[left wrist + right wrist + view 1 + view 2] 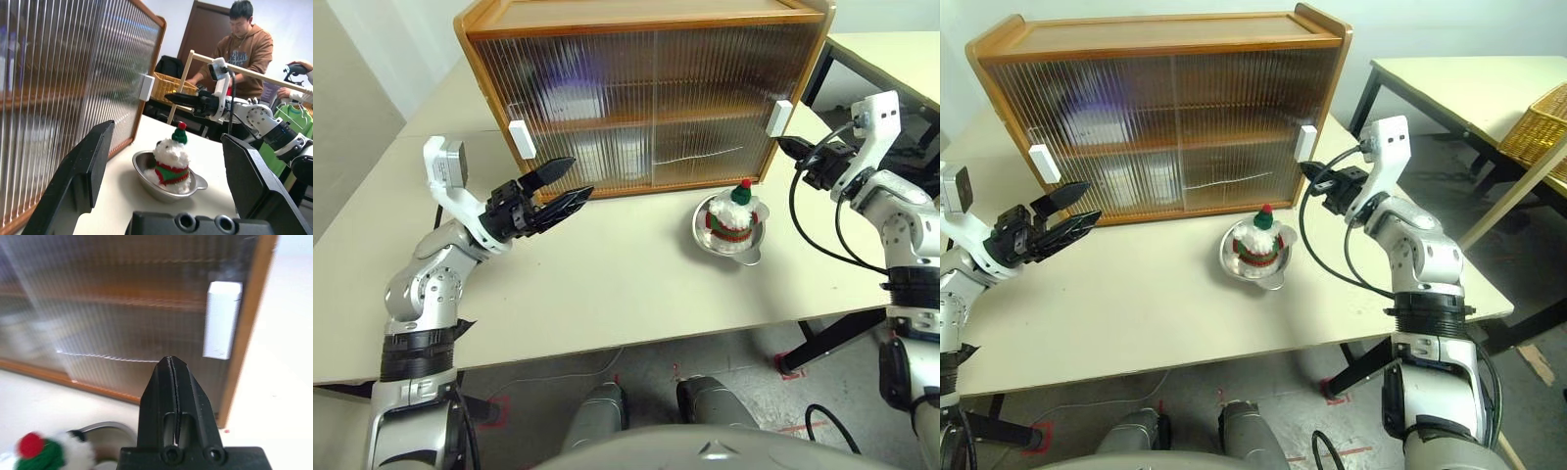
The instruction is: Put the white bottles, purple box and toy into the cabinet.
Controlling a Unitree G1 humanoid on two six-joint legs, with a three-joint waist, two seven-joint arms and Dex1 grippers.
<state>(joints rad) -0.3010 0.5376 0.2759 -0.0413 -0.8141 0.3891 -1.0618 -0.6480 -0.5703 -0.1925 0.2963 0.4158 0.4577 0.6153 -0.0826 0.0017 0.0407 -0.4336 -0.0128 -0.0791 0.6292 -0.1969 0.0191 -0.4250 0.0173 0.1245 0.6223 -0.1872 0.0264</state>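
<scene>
Steel bowl (730, 238) on pale table (607, 284)

One cabinet (646, 93) at the far side of the counter (607, 284), with two ribbed sliding doors and two white handles, left (520, 138) and right (779, 117). One toy (735, 211) in one steel bowl (705, 233). One wicker basket (1536, 122) far right. Two hands, left (570, 182) and right (785, 147). One person (239, 46).

The pale desk (607, 284) carries the wooden cabinet (646, 93) ahead of both claws, and a steel bowl (729, 235) holding the toy (734, 211), between the claws, nearer the right one.
</scene>
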